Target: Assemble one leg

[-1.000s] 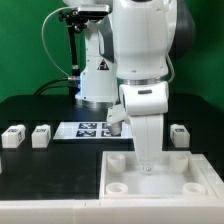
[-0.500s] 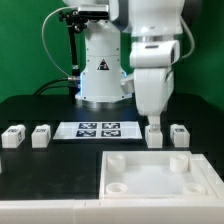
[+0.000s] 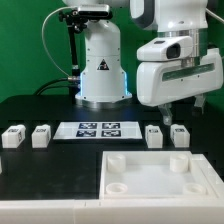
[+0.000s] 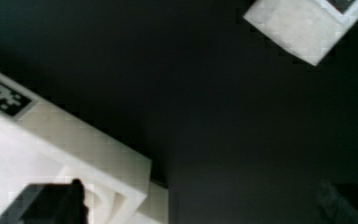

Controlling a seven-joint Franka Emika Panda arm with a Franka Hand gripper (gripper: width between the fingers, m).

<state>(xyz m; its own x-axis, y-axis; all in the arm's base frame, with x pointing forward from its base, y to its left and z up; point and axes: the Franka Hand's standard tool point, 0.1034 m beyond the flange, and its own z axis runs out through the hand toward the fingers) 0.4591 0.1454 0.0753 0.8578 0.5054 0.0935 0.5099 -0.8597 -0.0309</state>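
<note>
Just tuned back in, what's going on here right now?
The end effector hangs open and empty above two small white legs on the exterior view's right, the inner leg and the outer leg. Two other legs stand at the left. None is in the white plate yet.

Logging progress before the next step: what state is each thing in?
gripper: open, fingers wide apart, empty.
far-left leg: loose on the table, unmounted.
second leg: loose, unmounted.
third leg: loose, unmounted.
far-right leg: loose, unmounted.
white plate: lying flat, visible sockets empty.
marker board: flat on the table.
</note>
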